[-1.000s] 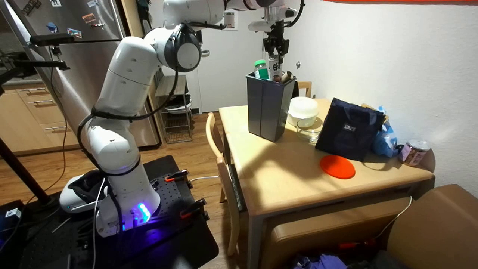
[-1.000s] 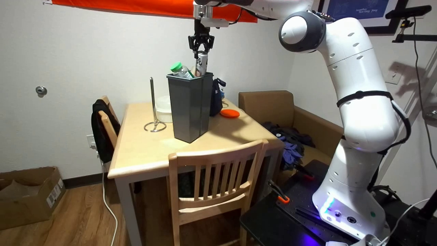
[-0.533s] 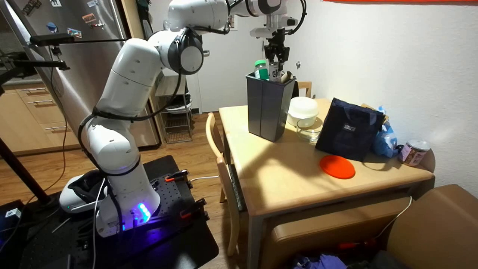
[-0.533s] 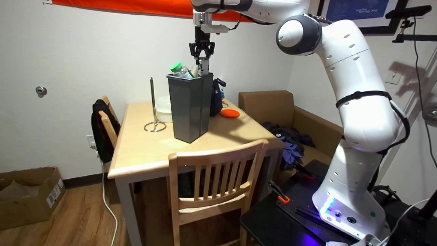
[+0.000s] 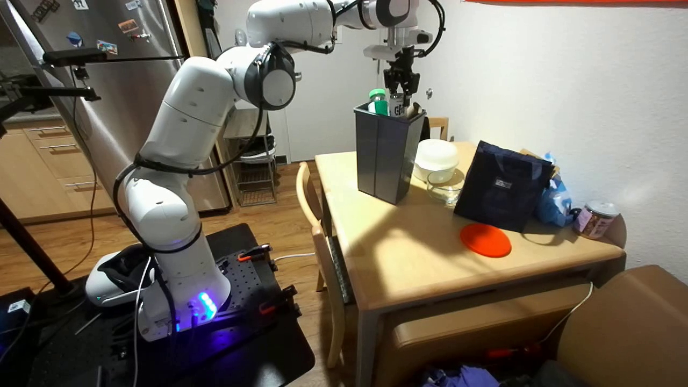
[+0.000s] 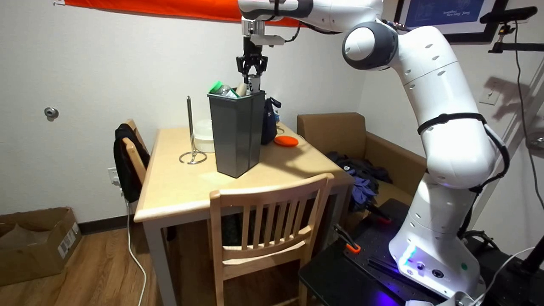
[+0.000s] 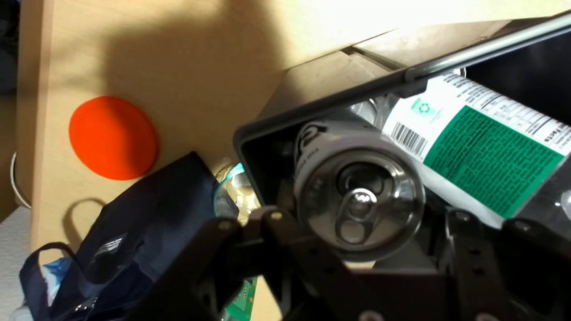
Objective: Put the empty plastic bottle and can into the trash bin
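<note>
At the mouth of the trash bin [image 5: 381, 156], which stands on the table [image 5: 441, 263]: one gripper [image 6: 252, 78], fingers closed about the upper part of one can [image 7: 360, 196], parted by no more than the can's own width. Can: pull-tab end up, directly beneath the gripper, long axis near upright and in line with the gripper's downward reach; lower portion within the bin's rim, upper portion proud of it. On this alignment the coming move most likely turns: a little further down, then release, with no sideways travel called for. Whether the can's base already bears on something cannot be made out, the bin's wall being in the way.

Beside the can, within the same bin: one empty plastic bottle [image 5: 378, 102], tilted, green cap above the rim; one tan tube [image 6: 241, 89], also projecting.

Differences from a second ago: gripper and can sit lower, more of the can sunk behind the rim; the bottle also lower and leaning further. Bin unmoved.
</note>
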`<state>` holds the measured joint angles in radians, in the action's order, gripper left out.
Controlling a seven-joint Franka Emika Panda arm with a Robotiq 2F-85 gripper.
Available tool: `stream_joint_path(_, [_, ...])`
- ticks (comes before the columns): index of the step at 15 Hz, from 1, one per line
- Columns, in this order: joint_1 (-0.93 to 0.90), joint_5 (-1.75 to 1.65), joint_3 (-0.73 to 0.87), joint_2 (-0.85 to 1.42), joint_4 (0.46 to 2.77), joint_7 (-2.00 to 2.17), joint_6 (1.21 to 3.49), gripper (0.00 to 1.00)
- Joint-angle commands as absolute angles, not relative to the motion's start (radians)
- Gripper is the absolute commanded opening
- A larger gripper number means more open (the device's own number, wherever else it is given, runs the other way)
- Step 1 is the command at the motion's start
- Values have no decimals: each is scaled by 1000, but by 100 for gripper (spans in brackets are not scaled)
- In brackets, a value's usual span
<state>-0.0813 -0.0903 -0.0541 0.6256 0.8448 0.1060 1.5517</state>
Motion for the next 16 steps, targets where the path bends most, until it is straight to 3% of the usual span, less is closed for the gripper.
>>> stream_joint_path(1, [-74,-80,-54,631,876,123,1591,36])
stream_joint_path(13, [-82,-97,-51,635,887,131,1609,37])
stream_joint_path(14, [-86,-105,-48,632,887,133,1608,58])
stream_joint_path(16, [-97,-123,-44,625,884,140,1599,75])
